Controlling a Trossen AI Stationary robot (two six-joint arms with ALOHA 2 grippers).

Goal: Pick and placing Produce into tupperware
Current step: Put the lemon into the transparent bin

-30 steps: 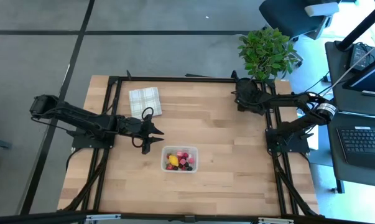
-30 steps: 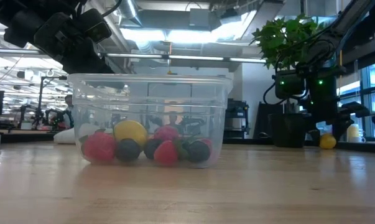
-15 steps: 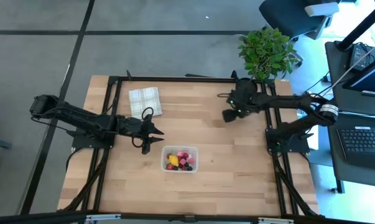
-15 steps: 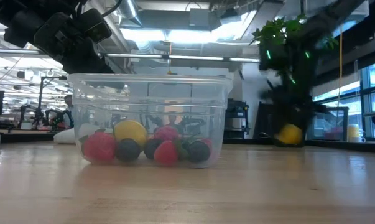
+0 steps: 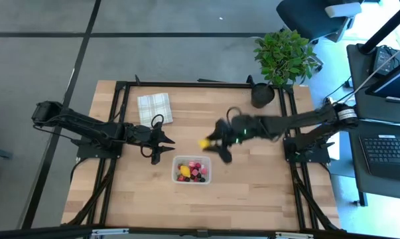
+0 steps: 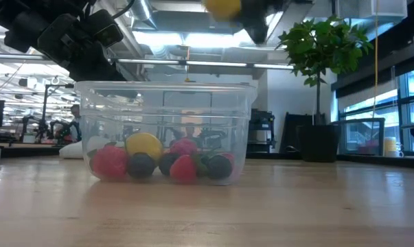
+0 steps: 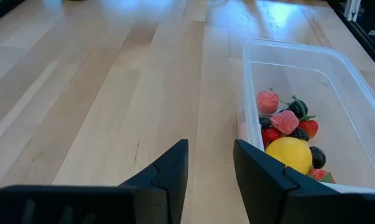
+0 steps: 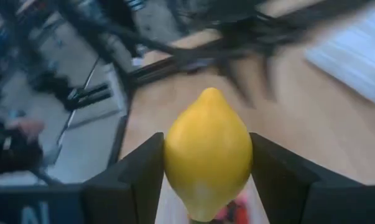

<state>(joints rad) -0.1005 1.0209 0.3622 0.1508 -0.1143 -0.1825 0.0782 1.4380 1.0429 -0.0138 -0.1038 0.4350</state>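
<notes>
My right arm stretches high and nearly straight across the worktop toward my left one, and my right gripper [image 5: 213, 142] has its jaws clamped on either side of a yellow lemon [image 8: 207, 151]. My left arm is bent at the elbow, wrist level, and my left gripper [image 7: 211, 163] hangs with its jaws a narrow gap apart, seemingly with nothing between them.
</notes>
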